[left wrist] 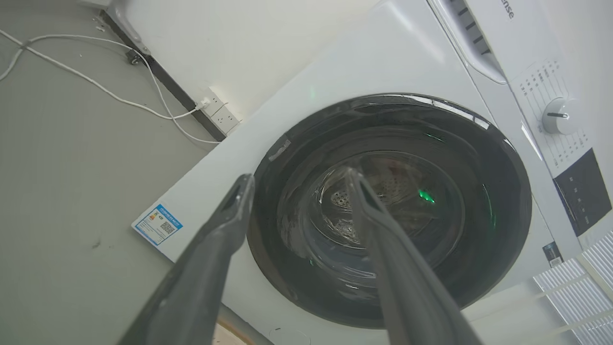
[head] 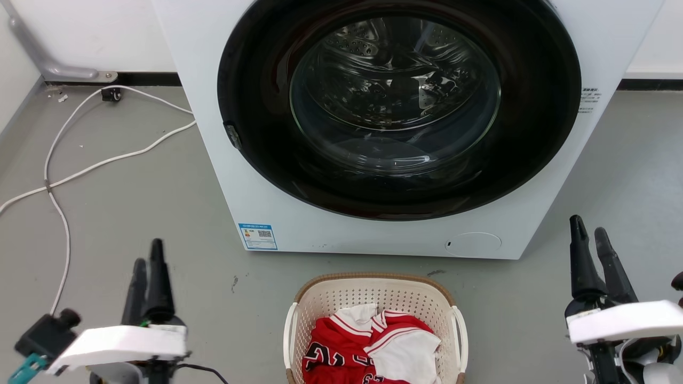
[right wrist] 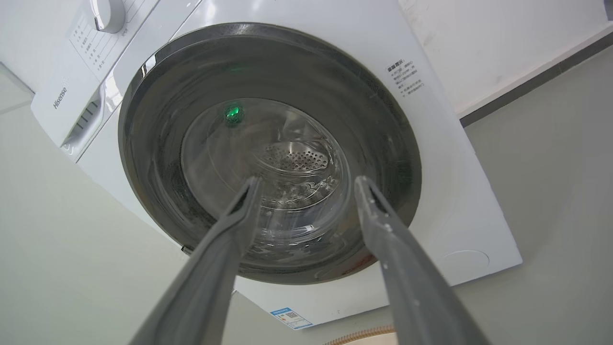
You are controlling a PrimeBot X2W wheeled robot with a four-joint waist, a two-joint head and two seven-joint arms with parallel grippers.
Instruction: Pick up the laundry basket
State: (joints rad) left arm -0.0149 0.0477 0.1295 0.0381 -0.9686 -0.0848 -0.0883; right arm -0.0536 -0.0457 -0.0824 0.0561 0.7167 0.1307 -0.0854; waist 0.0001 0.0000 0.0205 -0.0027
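laundry basket [head: 376,298] | cream, brown rim | upright on floor

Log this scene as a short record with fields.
basket: on floor before washer, untouched
contents: red-and-white clothes
door: shut
left gripper: open, empty, left of basket
right gripper: open, empty, right of basket
cable: white, on floor at left
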